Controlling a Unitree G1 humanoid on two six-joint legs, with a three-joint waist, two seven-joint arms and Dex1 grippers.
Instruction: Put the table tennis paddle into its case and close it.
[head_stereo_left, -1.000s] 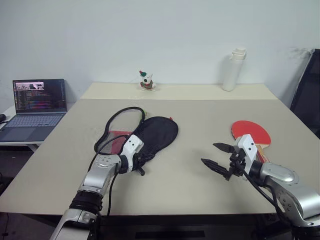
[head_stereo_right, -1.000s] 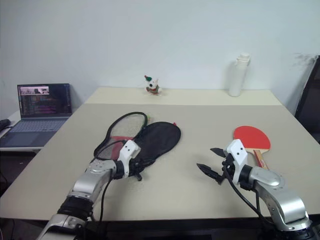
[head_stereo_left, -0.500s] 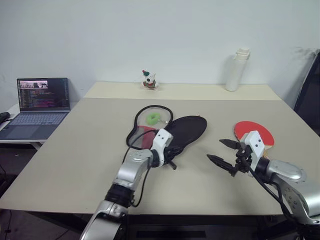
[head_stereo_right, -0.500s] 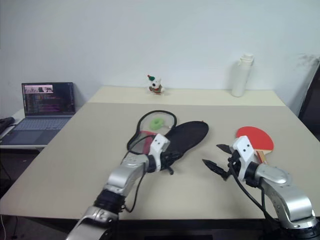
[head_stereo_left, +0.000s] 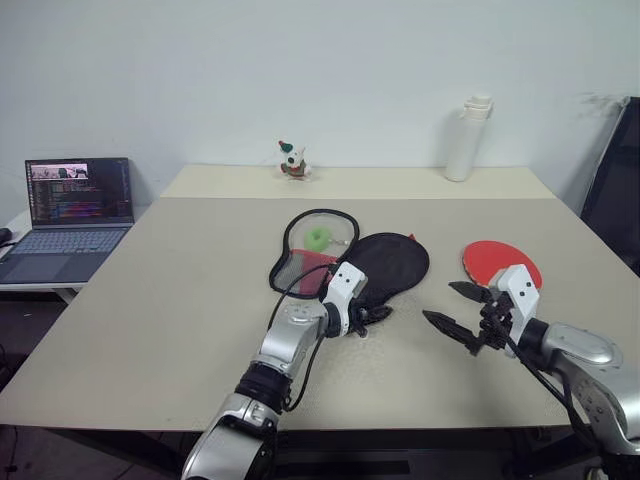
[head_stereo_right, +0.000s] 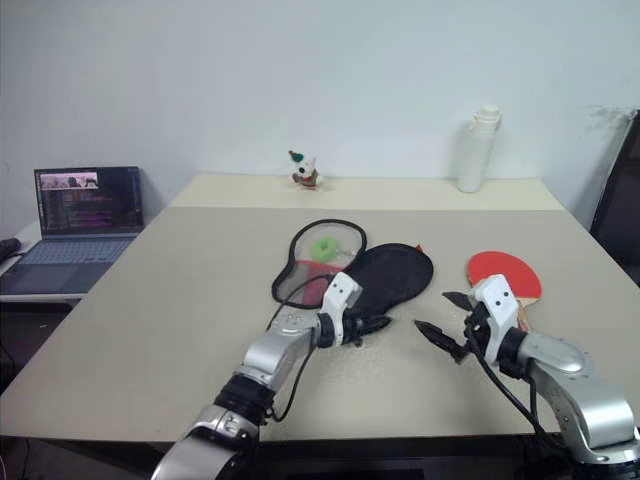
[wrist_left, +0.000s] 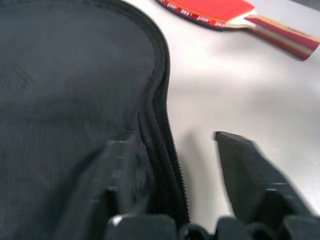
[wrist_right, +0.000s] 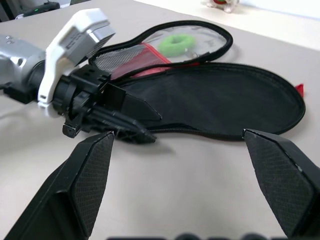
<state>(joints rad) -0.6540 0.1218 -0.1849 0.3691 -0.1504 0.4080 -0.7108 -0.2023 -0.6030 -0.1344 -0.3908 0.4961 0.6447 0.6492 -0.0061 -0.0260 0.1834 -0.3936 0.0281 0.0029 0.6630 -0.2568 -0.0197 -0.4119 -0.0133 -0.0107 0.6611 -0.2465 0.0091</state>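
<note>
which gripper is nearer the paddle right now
Right. The right gripper hangs open just beside the table tennis paddle, short of its blade. The left gripper is farther off, at the edge of the case.

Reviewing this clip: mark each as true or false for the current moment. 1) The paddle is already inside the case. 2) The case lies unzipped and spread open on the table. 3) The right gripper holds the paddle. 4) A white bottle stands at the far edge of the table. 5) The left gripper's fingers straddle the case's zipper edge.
1) False. The table tennis paddle lies on the table, apart from the case.
2) True. Its mesh-pocket half is folded out beside the black half.
3) False. The right gripper is open and empty, near the paddle.
4) True. The white bottle stands upright there.
5) True. The left gripper stands open, one finger over the black fabric, the other over bare table.
</note>
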